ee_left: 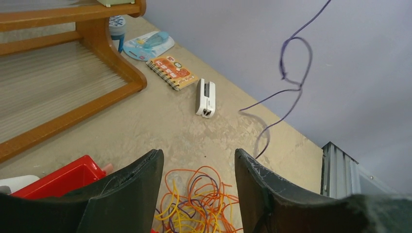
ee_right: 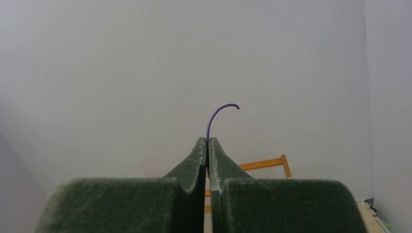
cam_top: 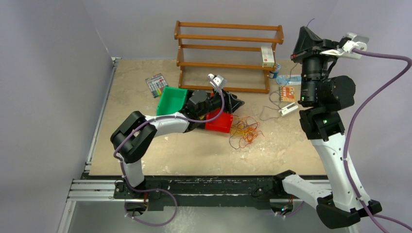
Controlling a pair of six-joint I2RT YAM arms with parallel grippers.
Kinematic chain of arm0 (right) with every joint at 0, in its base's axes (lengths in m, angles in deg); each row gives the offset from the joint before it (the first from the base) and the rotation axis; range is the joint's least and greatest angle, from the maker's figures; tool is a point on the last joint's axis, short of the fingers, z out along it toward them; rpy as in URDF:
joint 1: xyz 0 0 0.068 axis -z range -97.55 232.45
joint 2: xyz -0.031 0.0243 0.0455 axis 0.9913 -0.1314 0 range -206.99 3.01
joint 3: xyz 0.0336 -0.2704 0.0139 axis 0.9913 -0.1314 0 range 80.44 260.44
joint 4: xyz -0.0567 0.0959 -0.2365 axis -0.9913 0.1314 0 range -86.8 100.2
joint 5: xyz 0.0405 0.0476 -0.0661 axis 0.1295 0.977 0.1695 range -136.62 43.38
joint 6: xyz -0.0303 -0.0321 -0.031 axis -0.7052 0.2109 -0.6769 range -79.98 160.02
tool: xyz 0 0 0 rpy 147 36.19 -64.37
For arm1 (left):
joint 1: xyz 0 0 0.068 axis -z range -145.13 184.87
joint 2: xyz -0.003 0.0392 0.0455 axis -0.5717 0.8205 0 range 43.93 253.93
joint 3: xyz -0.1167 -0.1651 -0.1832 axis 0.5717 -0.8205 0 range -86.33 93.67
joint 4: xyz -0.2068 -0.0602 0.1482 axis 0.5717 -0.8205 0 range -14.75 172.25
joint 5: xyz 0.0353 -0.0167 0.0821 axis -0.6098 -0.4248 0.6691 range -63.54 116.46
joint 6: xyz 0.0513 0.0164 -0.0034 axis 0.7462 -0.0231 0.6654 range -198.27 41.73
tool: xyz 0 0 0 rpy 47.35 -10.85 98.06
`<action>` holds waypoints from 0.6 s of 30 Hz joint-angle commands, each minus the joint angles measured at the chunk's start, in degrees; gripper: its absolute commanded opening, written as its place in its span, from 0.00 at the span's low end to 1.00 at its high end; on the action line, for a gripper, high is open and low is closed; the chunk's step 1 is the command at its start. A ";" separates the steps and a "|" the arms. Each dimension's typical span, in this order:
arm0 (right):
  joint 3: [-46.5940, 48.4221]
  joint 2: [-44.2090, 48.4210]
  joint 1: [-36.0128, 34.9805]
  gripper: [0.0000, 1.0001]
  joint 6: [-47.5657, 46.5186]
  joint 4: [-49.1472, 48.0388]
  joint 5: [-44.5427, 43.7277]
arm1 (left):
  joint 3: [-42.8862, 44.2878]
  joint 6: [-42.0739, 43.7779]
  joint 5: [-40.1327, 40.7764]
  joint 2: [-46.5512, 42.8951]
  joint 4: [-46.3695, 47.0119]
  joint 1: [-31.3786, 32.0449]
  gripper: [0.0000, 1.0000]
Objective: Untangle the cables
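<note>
Beige tabletop (cam_top: 194,155) under tangled cables (cam_top: 244,131)

Worktop (cam_top: 194,155): beige, mottled with paler patches.
Cables (cam_top: 245,132): a mix of orange, yellow and dark purple.
Purple strand (ee_right: 219,110): plain violet against the pale grey-lilac wall (ee_right: 97,73).
Red bin (cam_top: 219,122) and green bin (cam_top: 172,100): both solid colour.
Rack (cam_top: 228,48): warm orange-brown wood.
Notebook (ee_left: 172,72): orange printed cover, dark spiral edge.
Small device (ee_left: 206,97): white with a dark slot.
Marker pack (cam_top: 156,85): grey, multicoloured stripes.
Left claw (ee_left: 198,158): black.
Right claw (ee_right: 208,141): dark grey-green.
Arms: white and black, lilac hoses.
</note>
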 commanded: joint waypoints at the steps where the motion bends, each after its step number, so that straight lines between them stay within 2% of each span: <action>1: 0.47 0.04 0.04 0.00 1.77 -3.46 2.15 | 2.83 -2.37 -0.38 -3.06 -0.38 -0.04 0.55; 6: 1.29 -1.15 -0.01 0.00 3.02 -3.08 4.63 | 0.07 -3.55 -2.86 -1.80 10.92 -0.14 0.55; 10: 2.02 -2.06 -0.01 0.00 3.85 -2.75 6.37 | -0.17 -3.35 -1.30 0.11 12.56 -0.51 0.54; 18: 2.14 -2.91 -0.01 0.00 5.79 -3.20 8.42 | 0.68 -3.12 1.59 3.48 14.26 -2.67 0.42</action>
